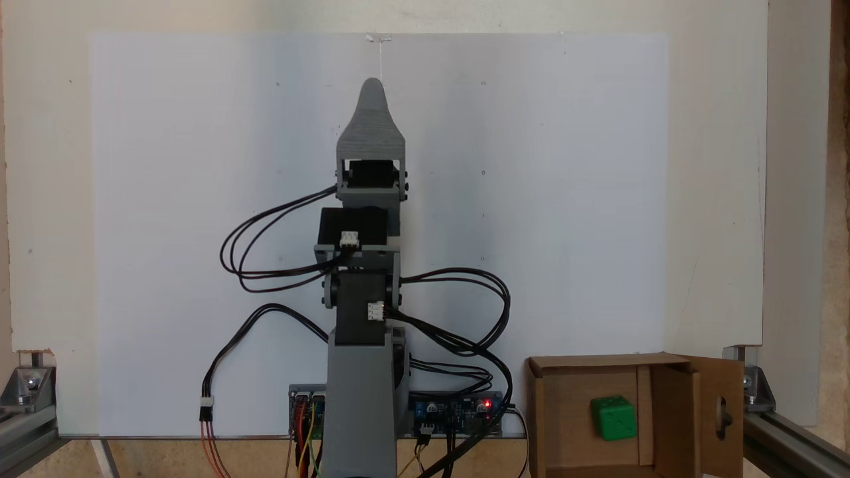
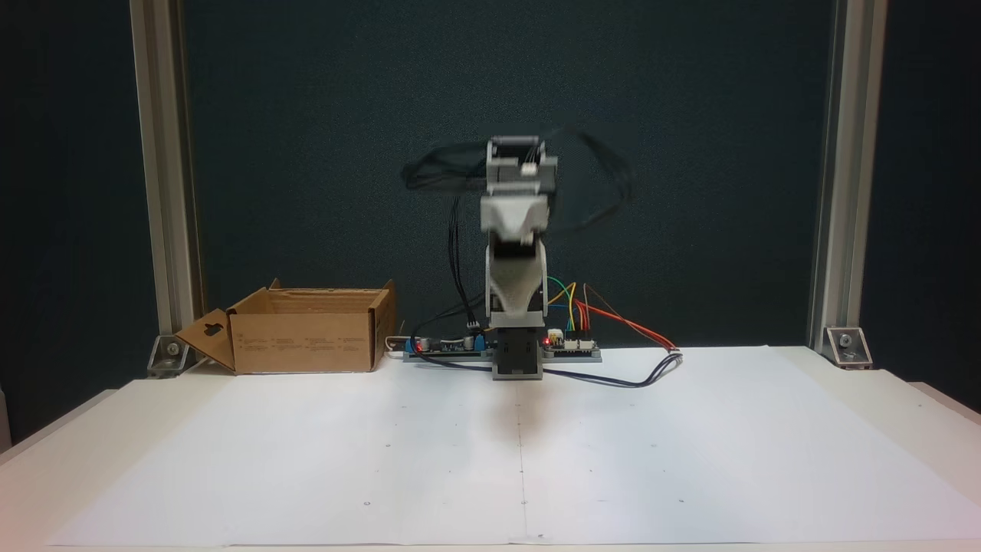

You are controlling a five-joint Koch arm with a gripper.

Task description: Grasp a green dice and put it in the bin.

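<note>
Dice point(image 1: 613, 417), green, lies inside the bin point(image 1: 551, 405) at about three o'clock from the arm's base, so the drop looks done. Hand point(image 1: 372, 89) points to twelve o'clock above white worktop point(image 2: 306, 460); whether released or clenched I cannot tell.

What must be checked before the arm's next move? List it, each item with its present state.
1. Green dice inside the bin: ok.
2. Dice lying free on the bin floor, nothing holding it: ok.
3. Claw away from the bin, over the white sheet: ok.
4. Claw open or shut: cannot tell, a single tip shows.
5. Arm at rest: not ok, blurred in a fixed view.
</note>
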